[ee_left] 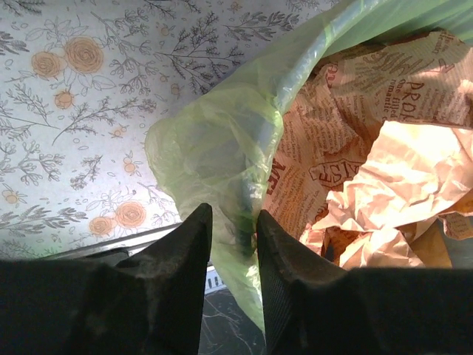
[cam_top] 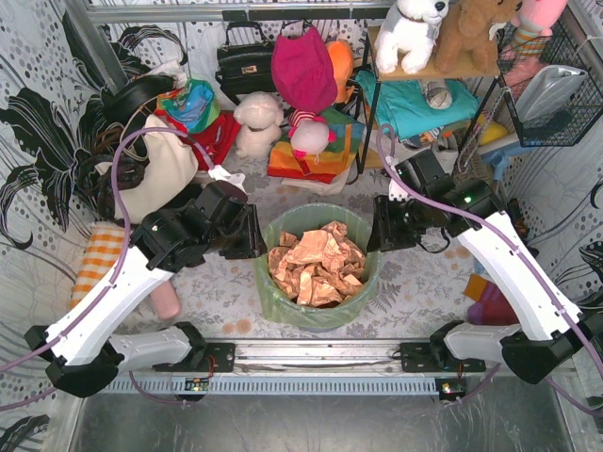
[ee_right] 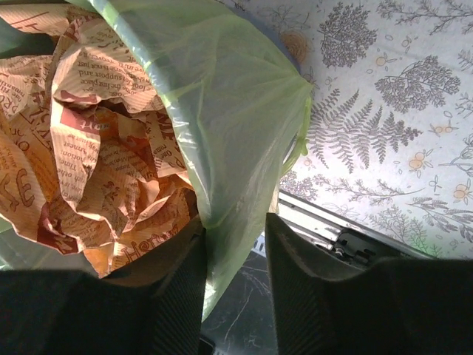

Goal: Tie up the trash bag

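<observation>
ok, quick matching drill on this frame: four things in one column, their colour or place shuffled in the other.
1 trash bag
2 crumpled paper
3 left gripper
4 right gripper

a straddles the film at the bag's right rim
b translucent light green
c straddles the film at the bag's left rim
d brown, printed, inside the bag

Pairs: 1-b, 2-d, 3-c, 4-a

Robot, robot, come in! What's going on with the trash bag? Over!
Left pincer and right pincer part open, each straddling the rim of the trash bag. Bag untied, crumpled paper inside. Nothing blocking.
</observation>
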